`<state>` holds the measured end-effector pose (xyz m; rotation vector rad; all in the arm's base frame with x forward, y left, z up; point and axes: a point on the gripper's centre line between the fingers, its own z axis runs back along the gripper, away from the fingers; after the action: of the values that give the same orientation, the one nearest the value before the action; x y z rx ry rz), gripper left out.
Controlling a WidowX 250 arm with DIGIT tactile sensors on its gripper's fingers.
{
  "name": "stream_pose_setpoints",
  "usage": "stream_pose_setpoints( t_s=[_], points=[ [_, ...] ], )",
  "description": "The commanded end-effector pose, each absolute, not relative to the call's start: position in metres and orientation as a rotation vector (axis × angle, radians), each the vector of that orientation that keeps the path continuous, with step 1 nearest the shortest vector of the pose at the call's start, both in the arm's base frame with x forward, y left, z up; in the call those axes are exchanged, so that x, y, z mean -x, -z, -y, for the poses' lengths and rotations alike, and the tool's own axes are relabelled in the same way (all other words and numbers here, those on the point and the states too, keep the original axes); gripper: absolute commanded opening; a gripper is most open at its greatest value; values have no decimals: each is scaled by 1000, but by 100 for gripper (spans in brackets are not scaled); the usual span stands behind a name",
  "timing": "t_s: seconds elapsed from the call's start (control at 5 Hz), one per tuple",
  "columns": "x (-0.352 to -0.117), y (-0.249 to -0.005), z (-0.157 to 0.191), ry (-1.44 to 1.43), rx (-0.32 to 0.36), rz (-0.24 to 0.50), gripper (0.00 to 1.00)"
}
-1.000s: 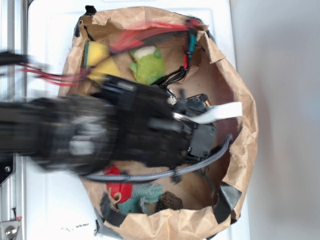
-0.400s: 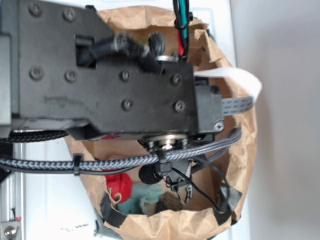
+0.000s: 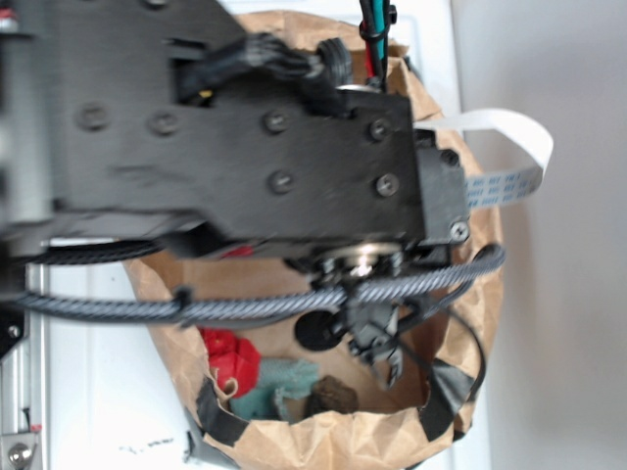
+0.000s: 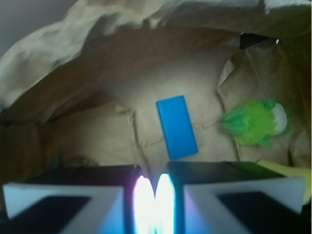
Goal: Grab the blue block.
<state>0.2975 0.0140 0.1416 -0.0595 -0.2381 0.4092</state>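
The blue block is a flat bright blue slab lying on the brown paper floor of the bag, seen only in the wrist view. My gripper hovers above it at the bottom of that view, and the block lies just beyond the fingertips, slightly right of the gap. The two dark fingers stand close together with only a bright sliver of glare between them and nothing held. In the exterior view my black arm hides the block and the gripper.
Crumpled walls of the brown paper bag surround everything. A green plush toy lies right of the block, with a yellow sponge beside it. A red object, a teal cloth and a dark brown lump sit at the bag's near end.
The arm has swung up close to the exterior camera and now covers the upper bag, hiding the yellow sponge and green toy there. Since 0.4 s ago it has shifted slightly right.
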Motion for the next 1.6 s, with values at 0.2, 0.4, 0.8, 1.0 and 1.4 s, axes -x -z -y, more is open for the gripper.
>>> stream_pose_setpoints(
  t_s=[0.2,0.4,0.8,1.0,1.4],
  points=[
    [-323,-112,-37,-388,66,345,100],
    [-327,-94,-34,-355,64,336,100],
    [-336,-73,-34,-322,28,315,100],
    [-340,-68,-36,-320,15,320,100],
    [-334,-56,-47,-306,-72,356,100]
  ],
)
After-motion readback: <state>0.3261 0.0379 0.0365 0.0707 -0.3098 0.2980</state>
